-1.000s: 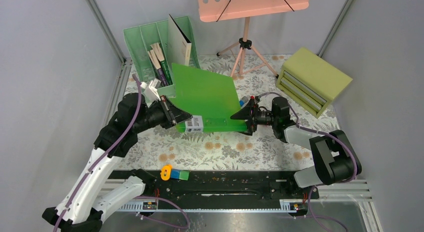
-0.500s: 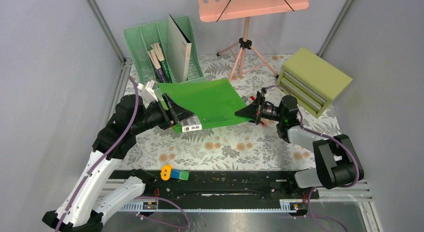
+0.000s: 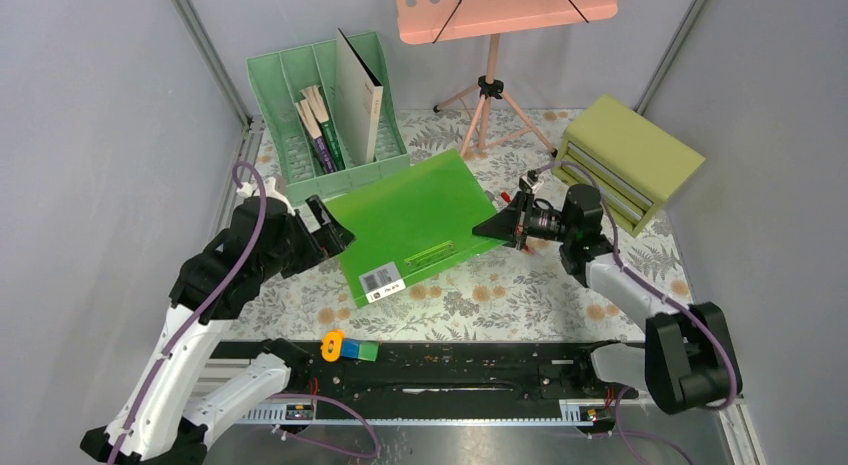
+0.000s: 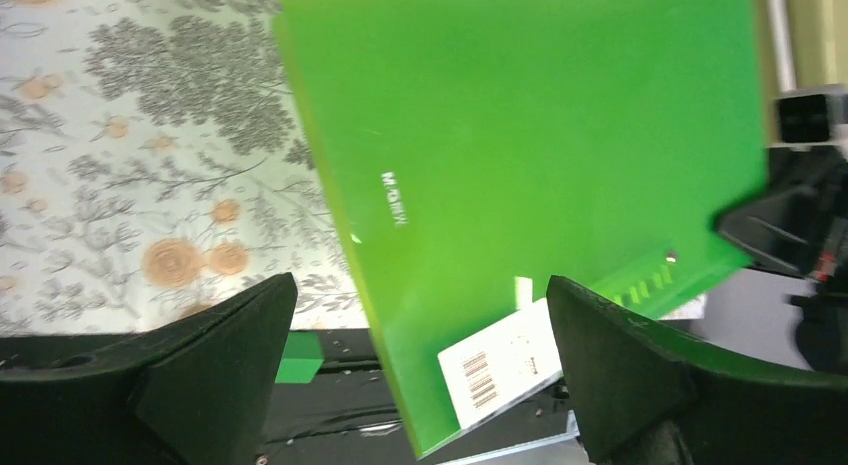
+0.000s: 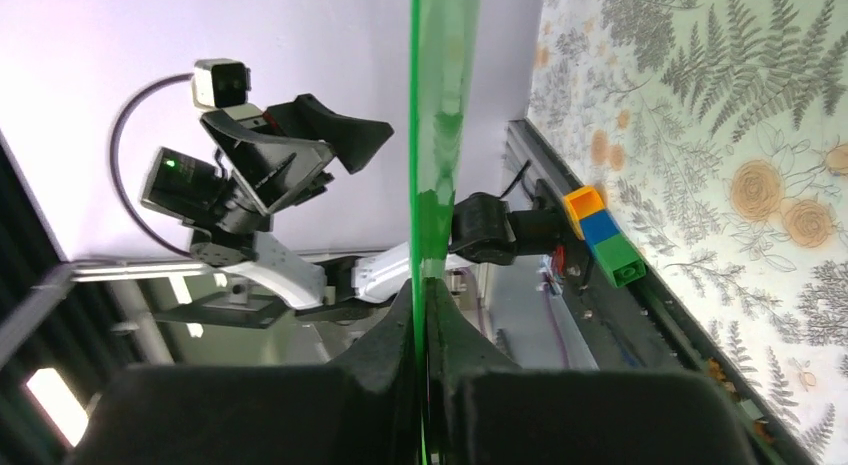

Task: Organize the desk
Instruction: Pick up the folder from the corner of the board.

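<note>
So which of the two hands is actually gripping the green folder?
The right hand, shut on the folder at its right edge. The left hand sits open beside the opposite edge, gripping nothing.

text log | green folder (image 4: 520,135): pale brand mark (image 4: 395,198) on its cover, turned sideways, starts with "M", rest unclear | white barcode sticker (image 4: 497,368) at its corner: bars show, digits too small to read | pale printed strip (image 4: 640,282) near its edge: illegible
</note>
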Action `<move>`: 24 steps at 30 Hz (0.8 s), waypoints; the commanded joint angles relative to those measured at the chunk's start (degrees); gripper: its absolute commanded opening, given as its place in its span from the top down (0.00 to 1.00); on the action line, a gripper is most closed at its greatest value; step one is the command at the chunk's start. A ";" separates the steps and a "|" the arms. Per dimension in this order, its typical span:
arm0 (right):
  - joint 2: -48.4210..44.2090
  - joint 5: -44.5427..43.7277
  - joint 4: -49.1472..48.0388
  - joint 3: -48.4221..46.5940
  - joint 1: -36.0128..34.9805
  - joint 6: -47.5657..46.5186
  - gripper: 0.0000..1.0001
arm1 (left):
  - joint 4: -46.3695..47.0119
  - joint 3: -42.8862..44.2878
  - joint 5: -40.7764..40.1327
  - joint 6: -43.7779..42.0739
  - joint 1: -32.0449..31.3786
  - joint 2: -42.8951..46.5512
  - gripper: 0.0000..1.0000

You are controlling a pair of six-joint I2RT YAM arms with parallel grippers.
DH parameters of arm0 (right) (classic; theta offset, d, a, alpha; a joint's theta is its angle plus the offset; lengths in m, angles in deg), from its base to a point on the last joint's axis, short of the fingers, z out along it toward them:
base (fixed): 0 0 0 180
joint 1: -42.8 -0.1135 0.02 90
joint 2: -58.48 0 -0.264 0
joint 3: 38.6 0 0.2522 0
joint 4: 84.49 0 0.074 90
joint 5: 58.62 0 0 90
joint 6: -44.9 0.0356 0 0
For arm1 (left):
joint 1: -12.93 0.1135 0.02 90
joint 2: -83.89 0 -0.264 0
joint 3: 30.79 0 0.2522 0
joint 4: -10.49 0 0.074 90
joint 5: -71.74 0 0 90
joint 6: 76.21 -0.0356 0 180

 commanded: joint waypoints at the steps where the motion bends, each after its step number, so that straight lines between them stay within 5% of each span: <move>1: -7.21 -1.64 26.50 -9.21 0.11 -20.82 1.00 | -4.86 0.78 -5.01 -1.82 0.81 -0.28 0.01; 5: -9.80 -3.48 37.06 -12.90 0.32 -27.99 1.00 | 1.51 -3.47 2.04 -1.32 2.05 0.78 0.01; 13: -12.11 -1.69 33.38 -13.69 1.11 -21.40 1.00 | 15.95 -13.33 19.83 1.39 8.90 2.74 0.01; 24: -13.72 -1.13 29.24 -16.76 1.96 -14.51 1.00 | 27.19 -20.38 30.01 5.33 15.07 2.67 0.04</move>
